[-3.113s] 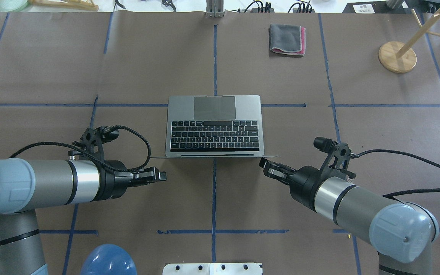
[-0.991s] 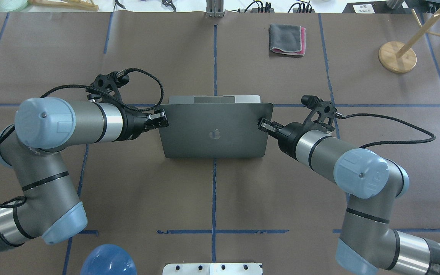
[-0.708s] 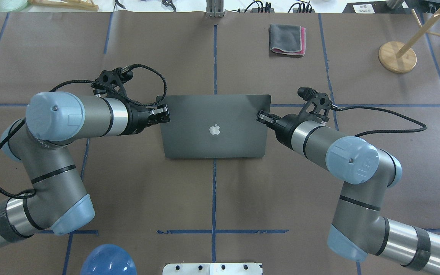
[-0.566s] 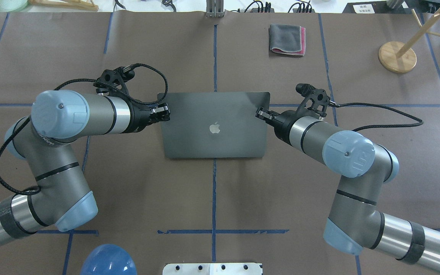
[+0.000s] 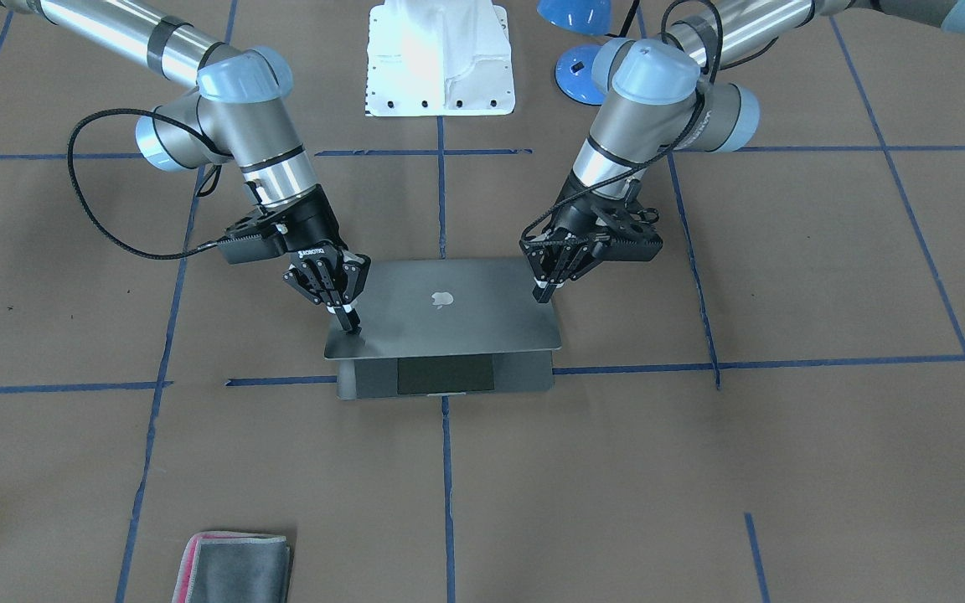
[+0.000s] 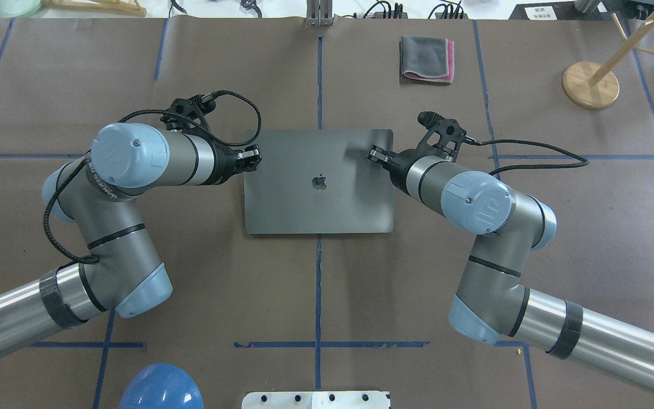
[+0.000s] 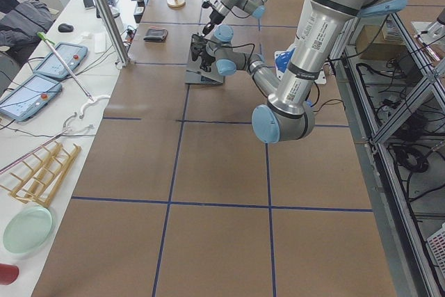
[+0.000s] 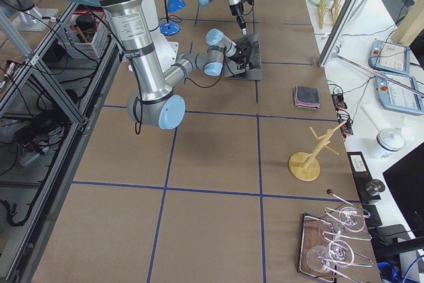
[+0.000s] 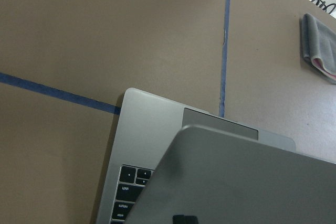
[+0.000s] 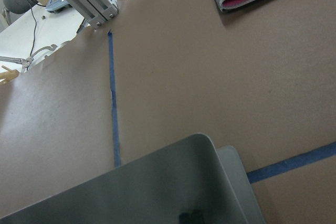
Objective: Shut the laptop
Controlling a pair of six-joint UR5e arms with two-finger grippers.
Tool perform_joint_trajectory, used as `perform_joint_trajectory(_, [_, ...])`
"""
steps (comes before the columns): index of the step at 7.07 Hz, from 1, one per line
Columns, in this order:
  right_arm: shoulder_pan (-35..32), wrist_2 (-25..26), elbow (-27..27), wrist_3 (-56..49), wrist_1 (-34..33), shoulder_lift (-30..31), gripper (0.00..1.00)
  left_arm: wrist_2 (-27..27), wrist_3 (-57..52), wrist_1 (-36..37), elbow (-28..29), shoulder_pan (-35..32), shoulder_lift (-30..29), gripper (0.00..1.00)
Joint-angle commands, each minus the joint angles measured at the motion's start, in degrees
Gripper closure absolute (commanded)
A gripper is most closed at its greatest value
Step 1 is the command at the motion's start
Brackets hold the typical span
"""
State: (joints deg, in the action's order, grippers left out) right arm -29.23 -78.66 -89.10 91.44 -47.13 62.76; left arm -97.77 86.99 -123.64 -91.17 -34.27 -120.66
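Note:
The grey laptop sits mid-table with its lid tilted low over the base. A narrow gap at the far edge shows the trackpad. My left gripper is shut, its tips resting on the lid's left side; it also shows in the front view. My right gripper is shut, its tips on the lid's right side, and shows in the front view. The left wrist view shows the lid above the keys. The right wrist view shows the lid's corner.
A folded grey cloth with a pink edge lies at the far side of the table. A wooden stand is at the far right. A blue dome and a white plate sit near my base.
The laptop was open with both grippers behind its screen. Both grippers have since moved away from my base and down with the lid, which now hides the keyboard from overhead.

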Motion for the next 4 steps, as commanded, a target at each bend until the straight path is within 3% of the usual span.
perform_joint_trajectory(1, [0.23, -0.27, 6.54, -0.20, -0.07, -2.03, 0.96, -0.05, -1.63, -0.37, 9.66, 0.26, -4.39, 1.00])
perform_joint_trajectory(2, [0.14, -4.45, 6.13, -0.21, -0.07, -2.12, 0.72, -0.40, -3.82, -0.28, 9.26, 0.00, -4.50, 1.00])
perform_joint_trajectory(3, [-0.38, -6.75, 5.95, -0.29, -2.94, -2.12, 0.10, -0.84, -3.85, -0.02, 9.17, -0.01, -4.50, 0.72])
perform_joint_trajectory(4, [-0.39, -7.12, 5.43, -0.55, -7.40, -3.42, 0.01, -1.28, -5.07, 0.24, 9.26, -0.01, -4.24, 0.01])
